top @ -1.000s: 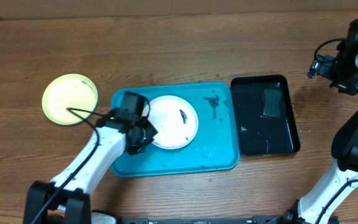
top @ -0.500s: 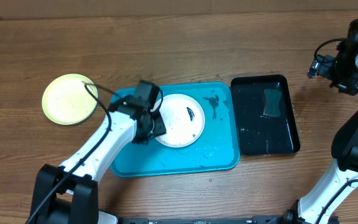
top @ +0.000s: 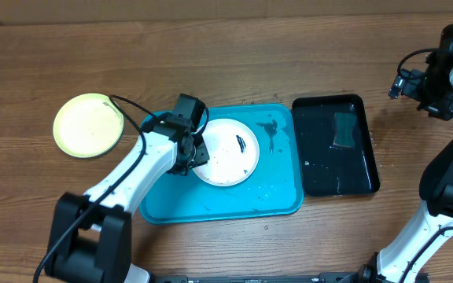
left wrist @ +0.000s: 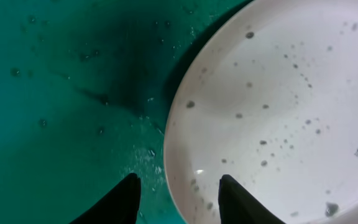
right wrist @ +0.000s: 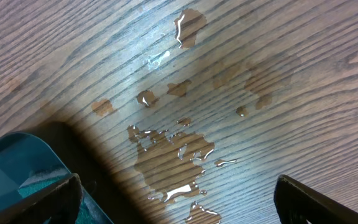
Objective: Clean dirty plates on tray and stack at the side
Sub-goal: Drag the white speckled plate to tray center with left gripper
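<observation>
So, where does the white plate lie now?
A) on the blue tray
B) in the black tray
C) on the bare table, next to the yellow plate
A: the white plate lies inside the blue tray, and the yellow plate sits by itself further left.

The brown wood-grain worktop (top: 226,55) carries three things, all lying flat. A round yellow-green plate (top: 88,125) sits toward the left, well apart from the rest. Near the middle lies a large turquoise-blue rectangular plastic tray (top: 278,196) with rounded corners and a raised rim. Just beside its right edge is a smaller glossy black rectangular tray (top: 321,177). In the right wrist view, small puddles of clear water (right wrist: 169,155) glisten on the bare wood.
</observation>
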